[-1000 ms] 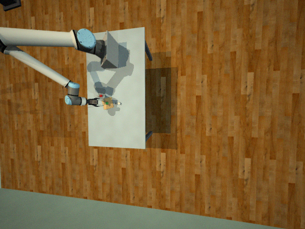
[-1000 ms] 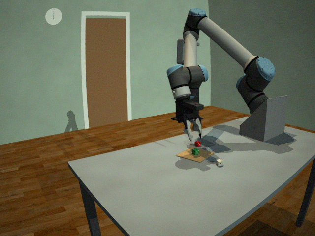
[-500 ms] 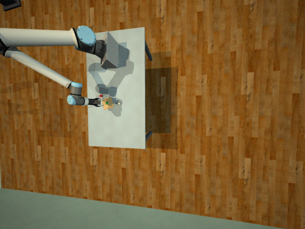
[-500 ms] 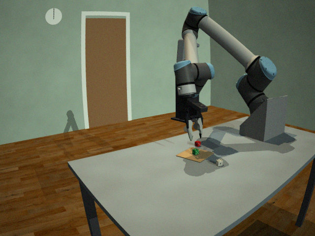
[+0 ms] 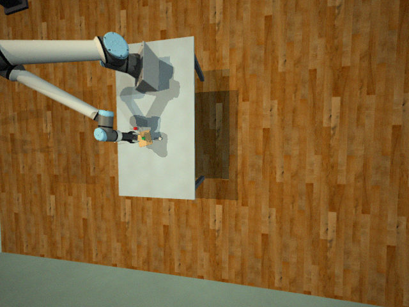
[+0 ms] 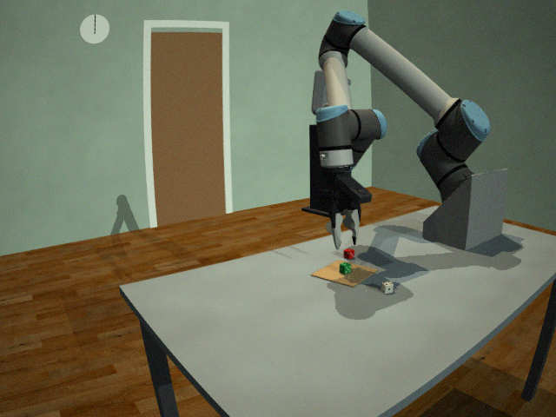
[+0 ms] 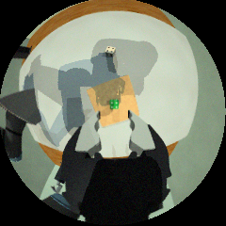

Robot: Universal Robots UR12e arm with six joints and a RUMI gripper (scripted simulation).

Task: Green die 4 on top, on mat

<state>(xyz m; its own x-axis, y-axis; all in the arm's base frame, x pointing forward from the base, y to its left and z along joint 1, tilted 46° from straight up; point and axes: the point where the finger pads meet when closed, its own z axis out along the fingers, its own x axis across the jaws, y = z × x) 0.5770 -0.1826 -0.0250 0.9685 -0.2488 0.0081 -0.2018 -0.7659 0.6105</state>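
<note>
The Universal Robots UR12e arm (image 5: pixel 52 52) (image 6: pixel 400 67) has smooth, rounded off-white tubes between dark grey joint housings, ringed in black. Pale blue round caps finish the joints (the one at about two o'clock in the exterior view carries small dark dots near its rim). A light collar, with a little round fitting towards its nine o'clock side, sits above the black two-jaw gripper (image 6: pixel 346 244) (image 7: pixel 114 118), whose tapering fingers are pale grey.

Rotated the black two-jaw gripper with pale grey fingers (image 5: pixel 137 137) (image 6: pixel 346 246) closer to vertical, shifting its upper body toward the square tan mat (image 5: pixel 144 143) (image 6: pixel 327 272) (image 7: pixel 130 103).
</note>
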